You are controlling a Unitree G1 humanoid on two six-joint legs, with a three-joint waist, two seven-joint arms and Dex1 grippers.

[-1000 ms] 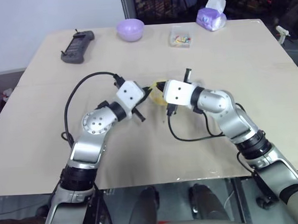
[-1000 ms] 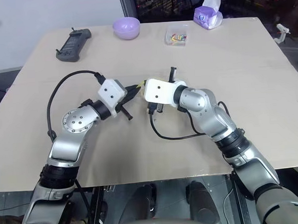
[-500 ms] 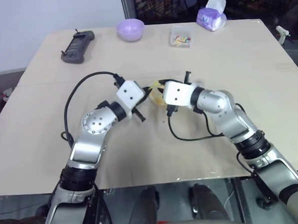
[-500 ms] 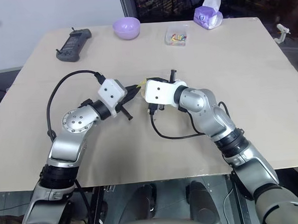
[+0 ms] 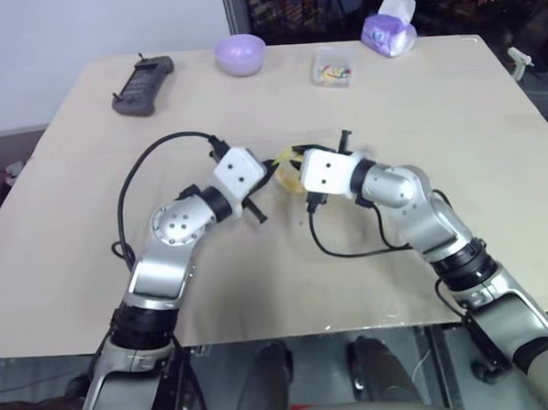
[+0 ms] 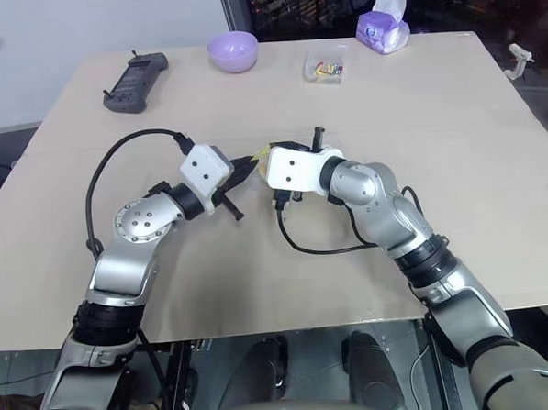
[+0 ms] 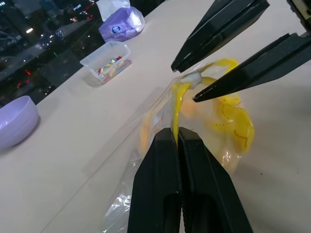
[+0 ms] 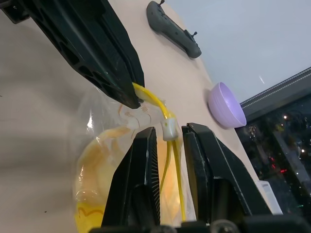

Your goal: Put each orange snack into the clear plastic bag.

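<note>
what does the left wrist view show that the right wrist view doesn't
Left wrist view alone: the purple tissue pack, the colourful bits in the small clear box, and the left gripper shut on the yellow seal strip of the clear plastic bag.

Right wrist view alone: the black remote.

Both: the bag with the orange snack inside, the white slider, the purple bowl and the table.

Left gripper (image 7: 176,138) clamped — right gripper (image 8: 168,133) slightly parted.
</note>
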